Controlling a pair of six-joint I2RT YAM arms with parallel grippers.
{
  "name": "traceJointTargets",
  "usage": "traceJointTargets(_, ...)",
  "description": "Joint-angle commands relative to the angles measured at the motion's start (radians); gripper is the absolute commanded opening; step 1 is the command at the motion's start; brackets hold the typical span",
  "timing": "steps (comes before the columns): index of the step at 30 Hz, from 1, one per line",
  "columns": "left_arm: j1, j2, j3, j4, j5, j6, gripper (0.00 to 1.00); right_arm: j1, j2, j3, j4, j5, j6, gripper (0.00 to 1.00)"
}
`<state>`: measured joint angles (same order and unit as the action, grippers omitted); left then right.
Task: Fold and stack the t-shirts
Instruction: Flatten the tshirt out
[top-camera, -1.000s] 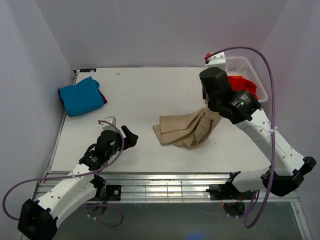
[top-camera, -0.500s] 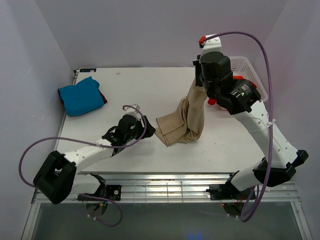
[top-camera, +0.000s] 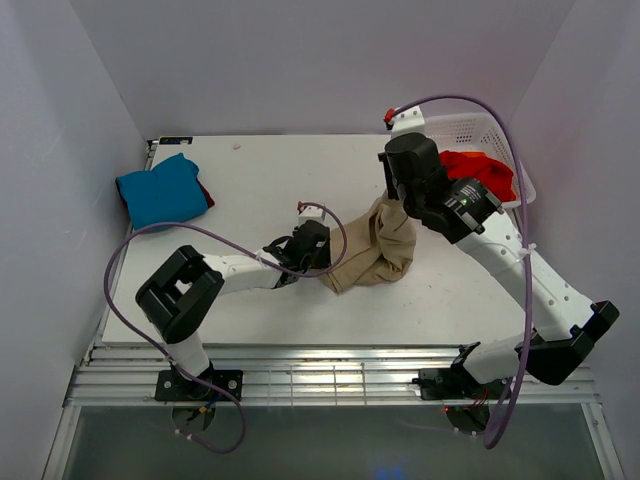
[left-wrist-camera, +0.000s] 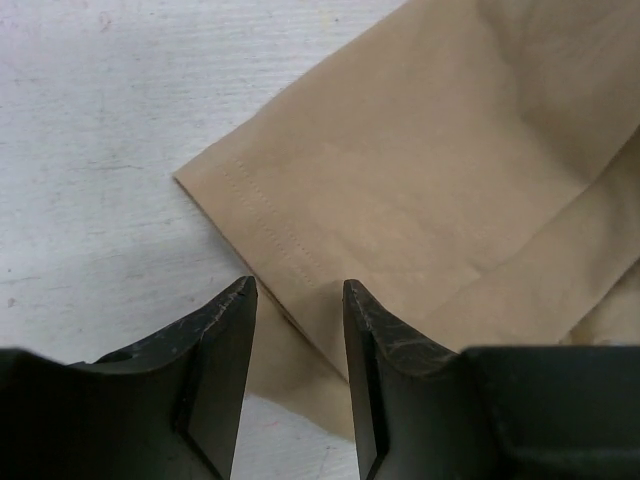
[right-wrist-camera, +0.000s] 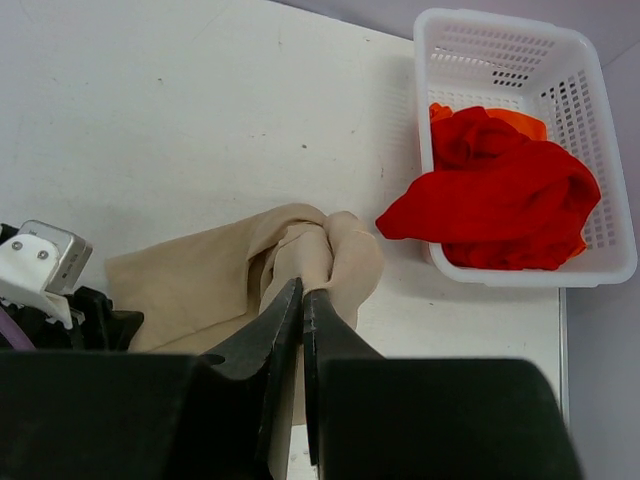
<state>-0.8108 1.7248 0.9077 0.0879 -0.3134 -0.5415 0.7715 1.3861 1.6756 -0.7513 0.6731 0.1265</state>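
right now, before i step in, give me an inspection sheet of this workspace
surface: white table, few small marks
job's things: tan shirt bunched mid-table; teal shirt folded far left, dark red shirt edge under it; red shirt in basket
clutter: nothing seen
claws: left claw open at tan shirt's hem; right claw shut on tan shirt
cables: purple cables looping off each arm
surroundings: plain walls on three sides

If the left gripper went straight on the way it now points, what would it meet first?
The tan-beige t-shirt: its stitched hem edge lies on the table right ahead of the open left gripper. Height above the cloth is unclear, so it might slide over rather than catch it.
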Motion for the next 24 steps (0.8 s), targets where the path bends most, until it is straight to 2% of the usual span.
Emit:
traceJointTargets(1,-0.017,-0.034,0.011,-0.046,-0.101,-0.017,0.5,-0.011,-0.05,-0.017,0.082,0.014,0.002,0.08)
traceJointTargets(7,-0.051,-0.014,0.023,-0.054,-0.09,-0.031,0.52,-0.017,-0.053,-0.053,0.092,0.0,0.015,0.08)
traceJointTargets(13,-0.131,-0.002,0.037,-0.068,-0.135,-0.043,0.52,-0.021,-0.062,-0.082,0.093,-0.003,0.021,0.08)
traceJointTargets(24,-0.133,0.05,0.037,-0.134,-0.197,-0.094,0.52,-0.034,-0.093,-0.112,0.093,-0.006,0.022,0.08)
